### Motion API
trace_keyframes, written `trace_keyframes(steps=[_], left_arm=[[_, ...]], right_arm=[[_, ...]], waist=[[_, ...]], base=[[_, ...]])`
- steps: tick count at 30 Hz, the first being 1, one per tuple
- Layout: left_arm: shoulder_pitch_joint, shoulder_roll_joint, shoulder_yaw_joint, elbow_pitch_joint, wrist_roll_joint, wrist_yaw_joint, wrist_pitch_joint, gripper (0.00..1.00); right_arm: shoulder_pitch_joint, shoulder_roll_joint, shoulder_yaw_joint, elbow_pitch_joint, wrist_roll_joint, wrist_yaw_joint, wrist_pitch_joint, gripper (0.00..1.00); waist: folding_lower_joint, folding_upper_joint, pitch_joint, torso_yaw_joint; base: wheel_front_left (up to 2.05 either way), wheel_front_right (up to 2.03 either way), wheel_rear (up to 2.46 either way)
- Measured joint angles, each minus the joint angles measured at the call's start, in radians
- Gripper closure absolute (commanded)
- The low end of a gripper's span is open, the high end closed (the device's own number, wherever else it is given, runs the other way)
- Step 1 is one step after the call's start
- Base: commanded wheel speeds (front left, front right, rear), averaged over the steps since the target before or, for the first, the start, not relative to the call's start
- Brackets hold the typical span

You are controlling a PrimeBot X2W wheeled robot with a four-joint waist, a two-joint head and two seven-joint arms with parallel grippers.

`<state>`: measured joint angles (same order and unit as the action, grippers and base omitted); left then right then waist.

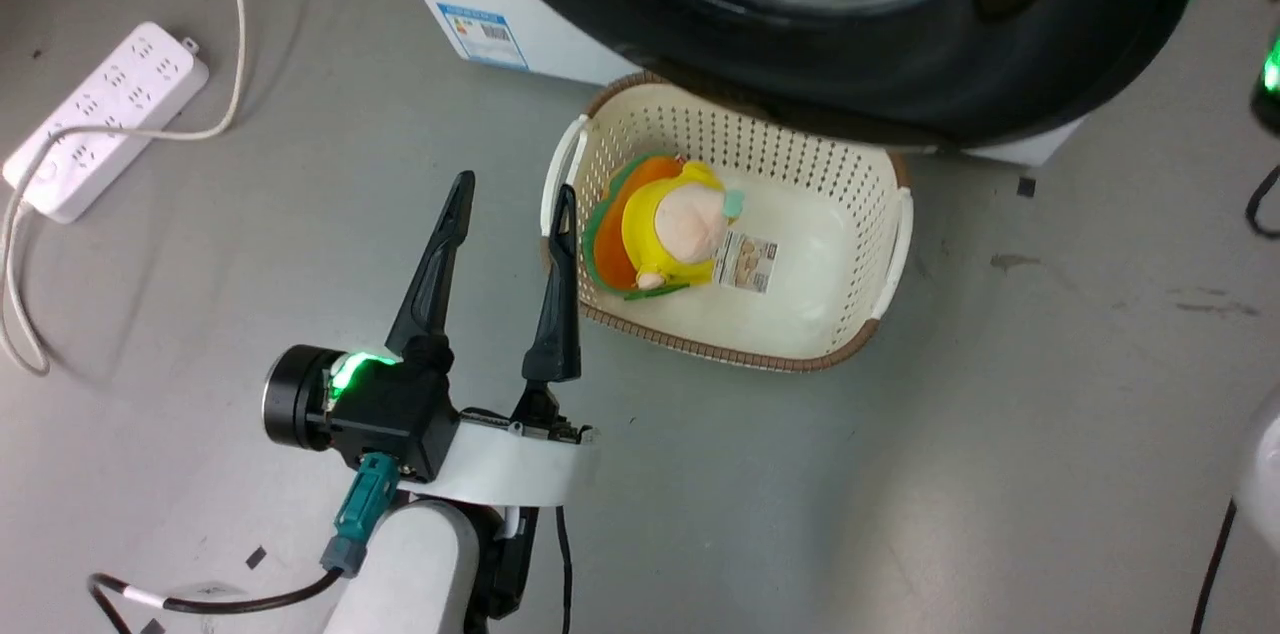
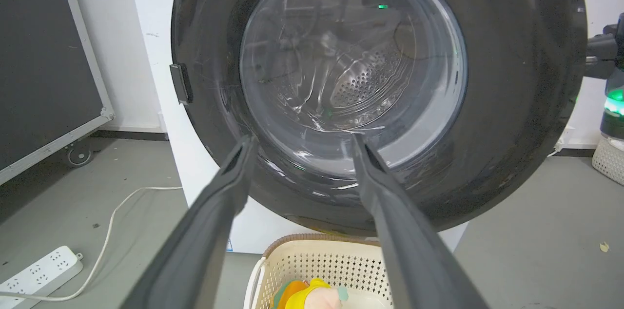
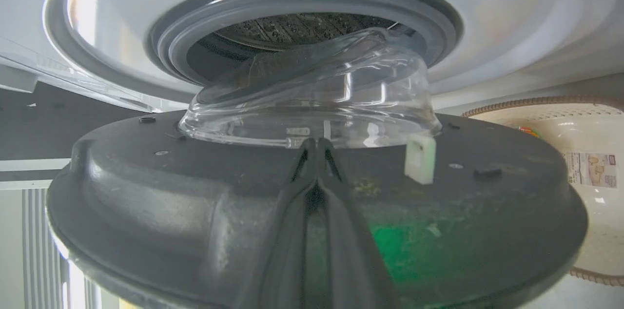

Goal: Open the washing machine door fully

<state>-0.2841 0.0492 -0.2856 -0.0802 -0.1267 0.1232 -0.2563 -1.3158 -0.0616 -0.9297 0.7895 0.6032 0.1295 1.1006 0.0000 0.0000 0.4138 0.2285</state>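
The washing machine door (image 2: 512,104) is a glossy black ring around a clear glass bowl (image 2: 351,65). It stands partly swung out from the white washing machine (image 2: 146,31). In the right wrist view its dark inner face (image 3: 170,192) and the glass bowl (image 3: 312,99) sit just off the grey-sealed drum opening (image 3: 302,11). My right gripper (image 3: 316,143) is shut, fingers together, tips resting against that inner face at the bowl's base. My left gripper (image 1: 515,189) is open with nothing between its fingers, low in front of the door (image 1: 900,64).
A cream perforated basket (image 1: 860,184) with a soft toy (image 1: 680,229) stands on the floor under the door. A white power strip (image 1: 105,114) and its cable lie to the left. A black wheeled case (image 2: 44,55) stands left of the machine.
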Motion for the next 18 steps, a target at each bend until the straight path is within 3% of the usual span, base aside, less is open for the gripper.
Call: trace_keyframes(steps=[7, 18], left_arm=[[0.042, 0.000, 0.006, 0.025, 0.002, -0.006, 0.000, 0.00], [0.121, 0.000, 0.013, 0.057, 0.005, -0.027, 0.000, 0.00]], right_arm=[[0.138, 0.001, 0.122, 0.032, 0.088, 0.000, 0.042, 1.00], [0.324, 0.005, 0.442, 0.116, 0.430, 0.000, 0.016, 1.00]], waist=[[-0.0001, 0.0000, -0.078, -0.003], [-0.0002, 0.0000, -0.194, -0.006]], base=[[0.00, 0.00, 0.00], [0.00, 0.00, 0.00]])
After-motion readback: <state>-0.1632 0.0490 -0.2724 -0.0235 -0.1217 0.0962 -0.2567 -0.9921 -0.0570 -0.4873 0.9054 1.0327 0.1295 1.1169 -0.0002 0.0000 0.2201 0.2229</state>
